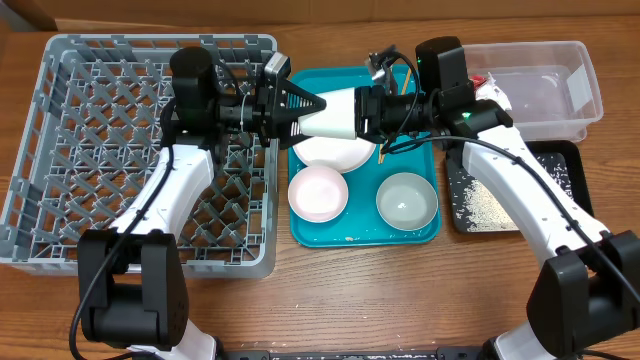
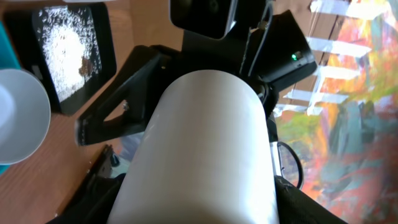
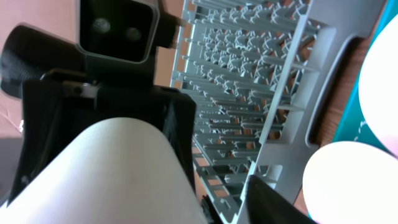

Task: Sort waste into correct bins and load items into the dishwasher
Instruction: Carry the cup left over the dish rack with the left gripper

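White cup (image 1: pixel 335 115): held on its side in the air above the far end of the teal tray (image 1: pixel 362 222), between the two grippers; no print is seen on it.
Left gripper (image 1: pixel 316 106): jaws are clamped round the cup's left end; in the left wrist view the cup (image 2: pixel 205 155) fills the space between them.
Right gripper (image 1: pixel 366 110): set at the cup's right end; jaws are parted, with dish rack seen through a gap between one finger (image 3: pixel 273 202) and the cup (image 3: pixel 106 174).
White plate (image 1: pixel 335 155): laid on the teal tray, directly below the cup.
Pale bowls: two, placed upright on the tray's near half, one left (image 1: pixel 318 193) and one right (image 1: pixel 407 200).
Chopsticks (image 1: pixel 381 153): a long thin light stretch is made out at the plate's right edge.
Black tray (image 1: pixel 572 165): set right of the teal tray; rice grains (image 1: pixel 480 205) and a brown lump (image 2: pixel 87 62) are scattered in it.
Clear tub (image 1: pixel 592 72): placed behind the black tray; a red-and-white wrapper (image 1: pixel 490 88) is seen at its left end.
Grey dish rack (image 1: pixel 60 150): positioned left of the teal tray.
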Controlling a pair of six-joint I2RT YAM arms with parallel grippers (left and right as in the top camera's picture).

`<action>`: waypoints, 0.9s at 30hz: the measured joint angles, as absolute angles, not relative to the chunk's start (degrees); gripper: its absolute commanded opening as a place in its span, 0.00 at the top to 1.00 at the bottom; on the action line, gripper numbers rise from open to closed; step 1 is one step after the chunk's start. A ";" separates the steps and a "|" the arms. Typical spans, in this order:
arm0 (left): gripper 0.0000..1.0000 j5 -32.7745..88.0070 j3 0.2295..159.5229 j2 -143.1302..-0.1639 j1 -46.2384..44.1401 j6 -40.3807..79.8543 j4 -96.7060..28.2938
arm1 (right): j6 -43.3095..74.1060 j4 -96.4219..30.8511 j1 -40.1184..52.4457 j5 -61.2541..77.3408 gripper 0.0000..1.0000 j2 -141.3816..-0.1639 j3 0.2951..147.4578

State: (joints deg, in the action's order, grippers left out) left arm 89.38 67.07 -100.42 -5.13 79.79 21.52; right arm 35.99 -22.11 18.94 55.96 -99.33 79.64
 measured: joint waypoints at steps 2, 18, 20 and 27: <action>0.78 89.43 67.05 -100.44 -4.73 80.66 25.30 | 35.94 -22.02 18.31 56.05 0.37 -99.33 79.66; 0.80 89.45 67.02 -100.64 8.16 107.09 79.15 | 26.15 -38.02 3.86 55.51 0.28 -99.31 79.66; 0.80 89.47 67.02 -100.62 10.26 111.20 83.90 | 23.57 -40.40 3.07 55.35 0.26 -99.31 79.66; 0.81 89.47 67.02 -100.55 15.40 117.34 82.96 | 18.20 -45.28 2.66 52.95 0.21 -99.29 79.66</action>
